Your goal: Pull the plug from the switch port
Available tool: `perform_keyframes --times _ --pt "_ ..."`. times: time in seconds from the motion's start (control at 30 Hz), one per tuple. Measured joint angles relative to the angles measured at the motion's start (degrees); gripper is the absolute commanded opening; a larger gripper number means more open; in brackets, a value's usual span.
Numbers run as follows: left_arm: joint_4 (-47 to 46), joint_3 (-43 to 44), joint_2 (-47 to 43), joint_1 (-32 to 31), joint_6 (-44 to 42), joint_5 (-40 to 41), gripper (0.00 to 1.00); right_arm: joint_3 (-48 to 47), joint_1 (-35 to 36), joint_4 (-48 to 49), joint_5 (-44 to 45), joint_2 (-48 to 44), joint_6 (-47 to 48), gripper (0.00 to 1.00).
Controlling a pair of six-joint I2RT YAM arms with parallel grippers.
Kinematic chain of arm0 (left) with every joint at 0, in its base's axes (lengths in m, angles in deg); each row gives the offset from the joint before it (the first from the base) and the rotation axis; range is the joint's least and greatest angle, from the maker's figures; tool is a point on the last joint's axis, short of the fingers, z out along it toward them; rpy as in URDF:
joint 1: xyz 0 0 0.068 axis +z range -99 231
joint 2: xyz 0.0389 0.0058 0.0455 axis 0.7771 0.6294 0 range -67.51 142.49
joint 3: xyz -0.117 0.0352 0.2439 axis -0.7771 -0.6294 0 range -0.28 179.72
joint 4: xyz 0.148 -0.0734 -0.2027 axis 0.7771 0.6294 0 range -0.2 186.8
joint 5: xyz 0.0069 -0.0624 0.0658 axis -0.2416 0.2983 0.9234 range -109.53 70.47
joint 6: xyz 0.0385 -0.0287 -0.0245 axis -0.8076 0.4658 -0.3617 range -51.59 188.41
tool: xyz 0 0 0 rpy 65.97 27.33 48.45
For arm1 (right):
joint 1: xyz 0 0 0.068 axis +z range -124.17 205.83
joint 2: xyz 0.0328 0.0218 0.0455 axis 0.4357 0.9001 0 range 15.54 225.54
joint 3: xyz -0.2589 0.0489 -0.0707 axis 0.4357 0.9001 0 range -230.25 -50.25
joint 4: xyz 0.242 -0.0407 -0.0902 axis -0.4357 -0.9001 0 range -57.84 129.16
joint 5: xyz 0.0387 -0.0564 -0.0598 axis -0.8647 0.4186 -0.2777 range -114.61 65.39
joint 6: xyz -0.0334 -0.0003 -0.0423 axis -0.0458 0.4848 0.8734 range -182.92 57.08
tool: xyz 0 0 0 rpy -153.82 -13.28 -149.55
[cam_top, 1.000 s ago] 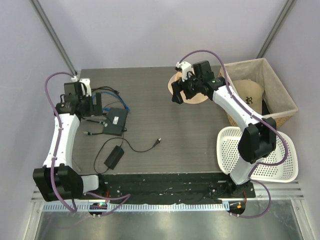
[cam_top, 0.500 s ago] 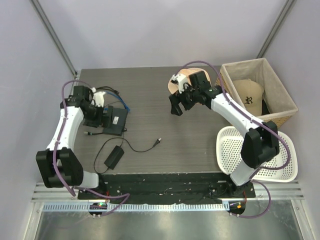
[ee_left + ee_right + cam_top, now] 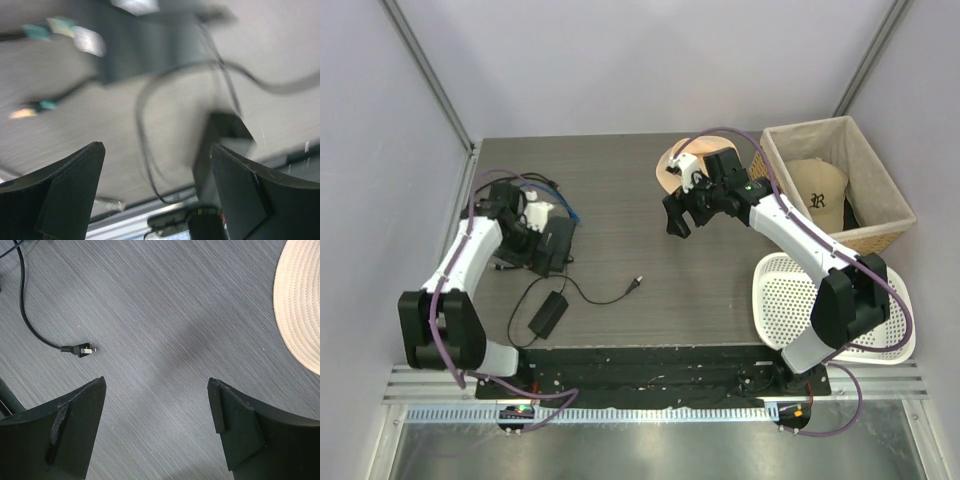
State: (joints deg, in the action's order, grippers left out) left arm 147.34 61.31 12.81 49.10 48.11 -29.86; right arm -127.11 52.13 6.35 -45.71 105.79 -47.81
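Observation:
The flat black switch [image 3: 556, 246] lies at the left of the table, and a bright-blue cable [image 3: 572, 211] runs to its far side. My left gripper [image 3: 532, 238] hovers over the switch's left edge, jaws open and empty, and hides the ports there. The left wrist view is blurred: the switch [image 3: 145, 45] is at the top, with teal-blue connector smears [image 3: 35, 32] to its left and the open gripper [image 3: 155, 145] below. I cannot tell whether the plug sits in a port. My right gripper [image 3: 677, 218] [image 3: 157, 381] is open and empty above bare table.
A black adapter brick [image 3: 548, 315] lies near the front edge, and its thin lead ends in a silver-tipped plug [image 3: 639, 282] [image 3: 82, 349]. A straw hat [image 3: 678, 160] [image 3: 300, 305] lies at the back. A wicker basket [image 3: 880, 215] holding a cap and a white mesh basket [image 3: 790, 295] stand at the right.
My left gripper has swung right and nearer, from left of the switch to over its left edge. My right gripper has shifted slightly and stays open.

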Motion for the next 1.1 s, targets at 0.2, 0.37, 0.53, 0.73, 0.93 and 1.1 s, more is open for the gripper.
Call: perform_keyframes --times 0.2,0.37,0.53,0.73,0.93,1.1 --pt "-6.54 9.22 11.74 7.32 9.73 2.27 0.83 -0.11 0.0 1.66 0.02 0.48 -1.73 0.91" --pt "-9.01 10.64 20.17 7.21 16.41 1.09 0.8 -2.84 0.0 3.91 0.0 4.92 -4.87 0.91" --pt "-8.72 12.92 26.16 7.23 23.21 -1.49 0.77 -4.26 0.59 5.11 0.37 7.91 -6.27 0.91" --pt "-10.47 15.37 26.95 7.19 26.95 -3.63 0.66 -4.26 1.4 5.49 0.94 7.93 -6.19 0.91" --pt "-10.62 14.1 26.97 5.44 27.12 -5.66 0.61 -4.24 1.4 6.1 2.01 8.17 -5.99 0.91" --pt "-10.47 13.81 26.97 -0.26 26.69 -6.14 0.6 -4.26 1.44 6.71 2.6 10.14 -5.99 0.91"
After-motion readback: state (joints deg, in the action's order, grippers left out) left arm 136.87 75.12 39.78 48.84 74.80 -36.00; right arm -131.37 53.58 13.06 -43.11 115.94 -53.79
